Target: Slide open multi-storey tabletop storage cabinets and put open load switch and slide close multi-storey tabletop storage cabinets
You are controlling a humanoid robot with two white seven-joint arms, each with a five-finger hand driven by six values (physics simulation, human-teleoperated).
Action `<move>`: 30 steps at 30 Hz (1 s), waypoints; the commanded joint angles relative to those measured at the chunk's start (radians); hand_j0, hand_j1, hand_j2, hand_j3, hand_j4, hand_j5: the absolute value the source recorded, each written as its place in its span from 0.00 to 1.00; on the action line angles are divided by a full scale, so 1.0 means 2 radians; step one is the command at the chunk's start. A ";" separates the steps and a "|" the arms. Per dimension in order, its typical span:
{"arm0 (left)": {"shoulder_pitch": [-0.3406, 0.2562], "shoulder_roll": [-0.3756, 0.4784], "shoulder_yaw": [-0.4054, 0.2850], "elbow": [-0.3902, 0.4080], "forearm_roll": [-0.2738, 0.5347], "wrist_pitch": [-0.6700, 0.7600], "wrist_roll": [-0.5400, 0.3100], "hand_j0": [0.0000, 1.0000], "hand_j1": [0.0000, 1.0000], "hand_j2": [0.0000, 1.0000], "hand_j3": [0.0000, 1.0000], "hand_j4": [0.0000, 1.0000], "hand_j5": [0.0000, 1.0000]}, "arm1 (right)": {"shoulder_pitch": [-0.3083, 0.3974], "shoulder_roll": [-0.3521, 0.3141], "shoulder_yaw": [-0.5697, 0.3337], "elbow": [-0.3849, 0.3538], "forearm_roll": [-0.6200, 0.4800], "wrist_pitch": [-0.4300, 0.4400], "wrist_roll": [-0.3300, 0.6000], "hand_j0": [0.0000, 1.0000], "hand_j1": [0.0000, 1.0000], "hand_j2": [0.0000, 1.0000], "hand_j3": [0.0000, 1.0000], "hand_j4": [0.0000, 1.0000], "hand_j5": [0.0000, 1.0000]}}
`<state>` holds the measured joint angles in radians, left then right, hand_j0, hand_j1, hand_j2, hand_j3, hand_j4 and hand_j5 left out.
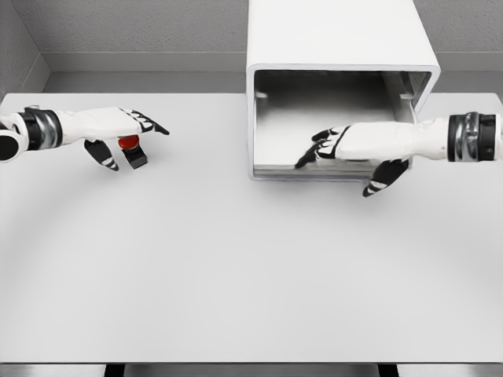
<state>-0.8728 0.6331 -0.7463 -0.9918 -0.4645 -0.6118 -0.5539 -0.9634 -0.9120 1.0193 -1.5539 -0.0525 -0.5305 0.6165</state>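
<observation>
A white storage cabinet [338,35] stands at the back of the table, right of centre, with its drawer [262,126] still in and nothing inside it. My right hand [330,149] hovers over the drawer's front edge, fingers spread and holding nothing. At the left, the load switch [130,145], black with a red knob, sits on the table. My left hand [126,133] is right over it, fingers extended above the red knob and thumb hanging beside it, not closed on it.
The white table [236,267] spreads wide in front of both hands. Its front edge runs along the bottom of the view. A grey wall stands behind the cabinet.
</observation>
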 commanded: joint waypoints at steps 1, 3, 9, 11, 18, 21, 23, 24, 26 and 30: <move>0.000 -0.004 -0.001 0.005 0.002 0.000 0.002 0.86 0.86 0.86 0.86 0.86 0.86 | 0.000 -0.004 0.013 -0.018 -0.030 -0.040 -0.003 1.00 1.00 1.00 1.00 1.00 1.00; 0.000 -0.002 0.000 0.010 0.003 0.000 0.005 0.85 0.85 0.85 0.85 0.85 0.85 | 0.001 -0.004 0.013 -0.019 -0.031 -0.040 -0.003 1.00 1.00 1.00 1.00 1.00 1.00; 0.000 -0.003 0.000 0.020 0.003 0.000 0.005 0.68 0.68 0.68 0.68 0.68 0.68 | 0.040 -0.038 0.013 -0.043 -0.032 -0.040 -0.003 1.00 1.00 1.00 1.00 1.00 1.00; 0.000 -0.002 -0.001 0.022 0.003 0.000 0.005 0.59 0.59 0.59 0.59 0.59 0.59 | 0.040 -0.046 0.010 -0.051 -0.034 -0.040 -0.003 1.00 1.00 1.00 1.00 1.00 1.00; 0.001 0.001 0.000 0.021 0.004 0.000 0.004 0.46 0.46 0.46 0.46 0.46 0.46 | 0.031 -0.072 0.008 -0.062 -0.038 -0.040 -0.003 1.00 1.00 1.00 1.00 1.00 1.00; 0.002 0.003 0.000 0.017 0.005 0.000 0.004 0.47 0.47 0.47 0.47 0.47 0.47 | 0.024 -0.073 0.008 -0.064 -0.038 -0.040 -0.028 1.00 1.00 1.00 1.00 1.00 1.00; 0.005 0.004 0.005 -0.009 0.009 0.000 0.005 0.47 0.47 0.47 0.47 0.47 0.47 | 0.023 -0.072 0.008 -0.066 -0.038 -0.040 -0.051 1.00 1.00 1.00 1.00 1.00 1.00; 0.005 0.009 0.005 -0.023 0.011 0.000 0.005 0.47 0.47 0.47 0.47 0.47 0.47 | 0.024 -0.072 0.008 -0.066 -0.038 -0.040 -0.058 1.00 1.00 1.00 1.00 1.00 1.00; 0.006 0.029 0.004 -0.066 0.031 0.000 0.004 0.47 0.47 0.47 0.47 0.47 0.47 | 0.019 -0.072 0.008 -0.066 -0.038 -0.040 -0.075 1.00 1.00 1.00 1.00 1.00 1.00; 0.008 0.065 0.004 -0.119 0.063 0.000 0.004 0.45 0.45 0.45 0.45 0.45 0.45 | 0.018 -0.076 0.009 -0.064 -0.035 -0.040 -0.070 1.00 1.00 1.00 1.00 1.00 1.00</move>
<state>-0.8560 0.7320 -0.7391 -1.1759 -0.3718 -0.6133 -0.5465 -0.9265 -1.0580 1.0371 -1.6831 -0.1187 -0.6132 0.4818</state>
